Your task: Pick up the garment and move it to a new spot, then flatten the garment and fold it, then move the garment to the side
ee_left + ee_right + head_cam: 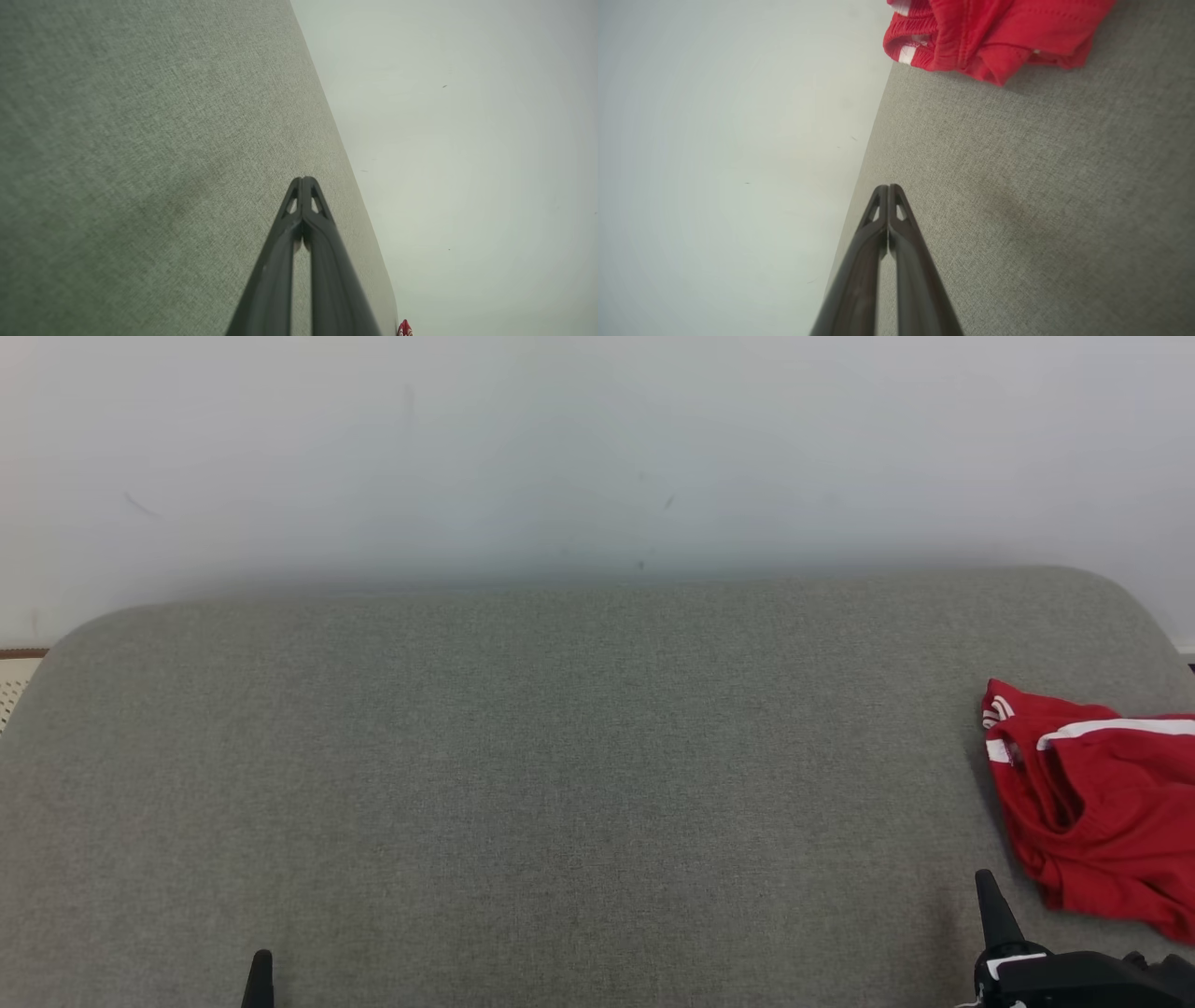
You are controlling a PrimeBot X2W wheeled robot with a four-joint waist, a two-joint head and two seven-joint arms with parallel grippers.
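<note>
At the lower left of the head view the left gripper [259, 978] is a dark tip over the grey padded surface [560, 756]; its wrist view reveals the fingertips pressed together, holding nothing. The right gripper [988, 896], likewise closed and empty in its wrist view, sits near the crumpled red garment [1092, 803] at the surface's right edge

Soft, even light; faint shadows.
</note>
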